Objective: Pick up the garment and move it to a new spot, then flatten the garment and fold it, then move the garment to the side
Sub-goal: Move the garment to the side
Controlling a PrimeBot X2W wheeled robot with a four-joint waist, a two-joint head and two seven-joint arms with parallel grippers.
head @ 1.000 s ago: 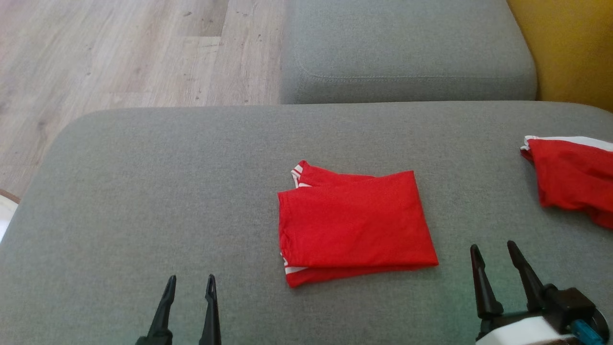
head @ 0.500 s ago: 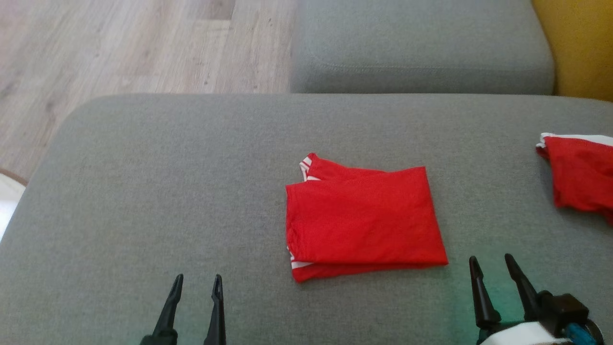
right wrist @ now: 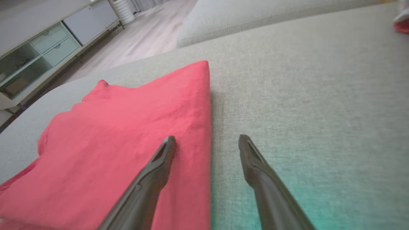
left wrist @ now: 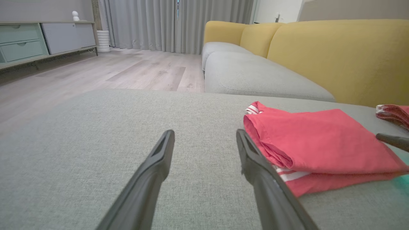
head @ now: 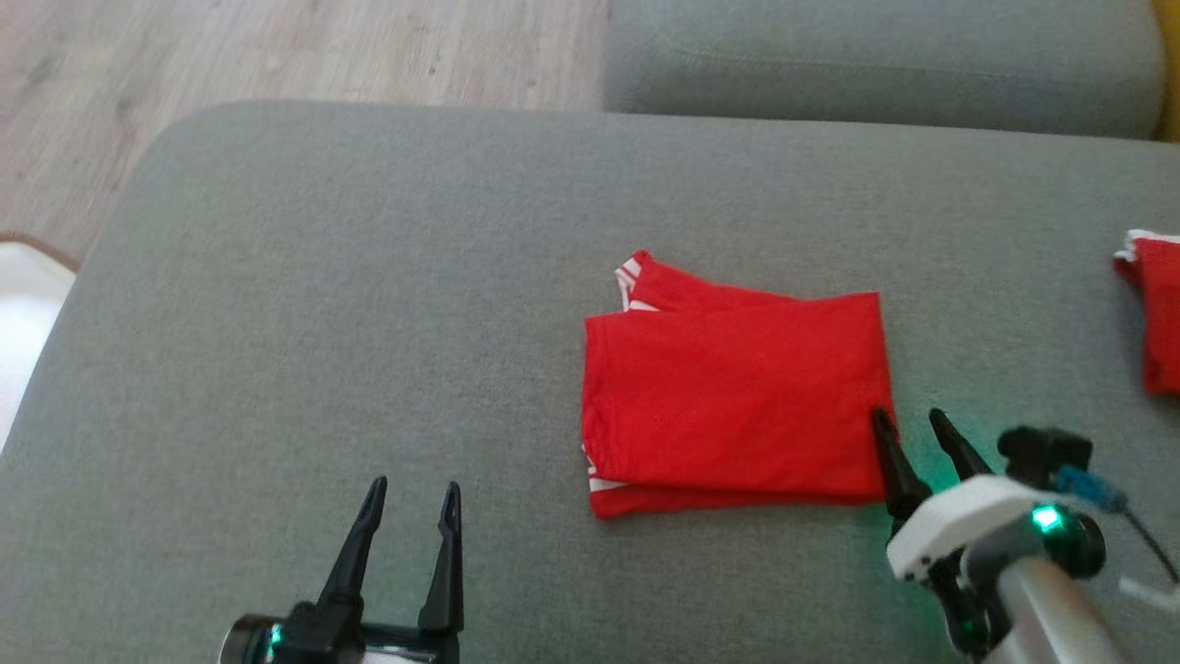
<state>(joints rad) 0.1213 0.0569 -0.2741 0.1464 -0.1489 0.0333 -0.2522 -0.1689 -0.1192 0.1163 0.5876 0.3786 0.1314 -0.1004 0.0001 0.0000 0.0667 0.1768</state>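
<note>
The garment (head: 733, 397) lies folded into a neat red rectangle near the middle of the grey cushion (head: 369, 277), with white-striped trim peeking out at its far left corner and near left edge. The folding looks done, so what remains, by my reading, is the move to the side. The right claw (head: 908, 417) stands wide and empty at the garment's right edge, straddling it: one finger is over the red cloth, the other over bare cushion just beside the fold. That placement suits pinching the folded edge so that all layers come along together rather than the top one alone. Whether the tips touch the fabric I cannot tell. The left claw (head: 415, 484) is also wide and holds nothing. It sits low over the cushion, apart from the garment's left edge, probably just waiting while the right claw does the work. A second red cloth (head: 1152, 314) lies at the cushion's far right, well apart.
</note>
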